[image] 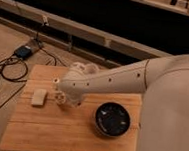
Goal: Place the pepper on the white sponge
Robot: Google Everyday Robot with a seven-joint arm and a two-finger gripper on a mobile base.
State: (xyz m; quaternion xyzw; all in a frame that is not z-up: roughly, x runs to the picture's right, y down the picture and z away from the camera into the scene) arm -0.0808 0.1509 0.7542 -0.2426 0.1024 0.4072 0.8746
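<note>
My gripper sits low over the wooden slat table, jaws together, just beside the cream-white rectangular sponge; the slender red-brown pepper I cannot make out (my white arm covers that spot)

A light wooden slatted table carries a cream-white rectangular sponge near its left edge and a round black bowl towards its right edge. The robot's bulky white arm reaches in from the right. Its gripper, closed, hangs low over the table's middle, between sponge and bowl. A small pale upright object stands just beside it. Dark cables lie on the floor off the table's left edge.
</note>
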